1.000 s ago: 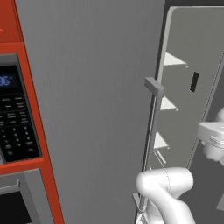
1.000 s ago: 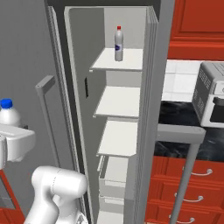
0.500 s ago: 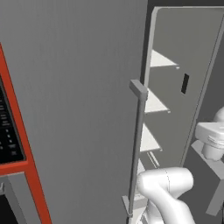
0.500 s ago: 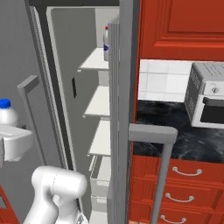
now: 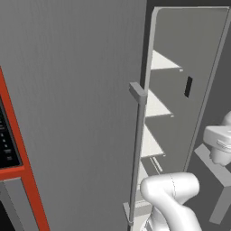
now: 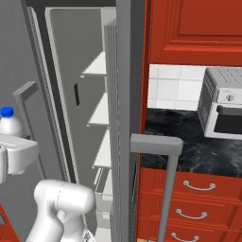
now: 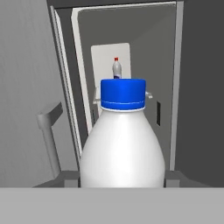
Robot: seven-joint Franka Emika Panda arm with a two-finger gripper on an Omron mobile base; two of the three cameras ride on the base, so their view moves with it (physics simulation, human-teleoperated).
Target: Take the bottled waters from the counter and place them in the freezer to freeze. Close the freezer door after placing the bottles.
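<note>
Gripper [image 7: 122,177] clamped on the blue-capped water bottle [image 7: 123,144], one finger either side of its body; bottle upright, cap toward the freezer [image 7: 127,52].

Red-capped bottle [image 7: 116,68] already stands upright on an upper shelf [image 7: 111,89] inside the freezer, well beyond the held one.

Judgement: carry-in step. Keep the bottle upright, enter between the freezer door [image 5: 76,113] and the compartment's far wall, and set it on a bare shelf, apart from the red-capped bottle. Door is open; its long handle [image 5: 137,149] is near the path, so watch the wrist.

Room: right of the freezer, black marble counter [image 6: 189,151] carries a silver toaster oven [image 6: 222,111]; red drawers [image 6: 194,194] below.
</note>
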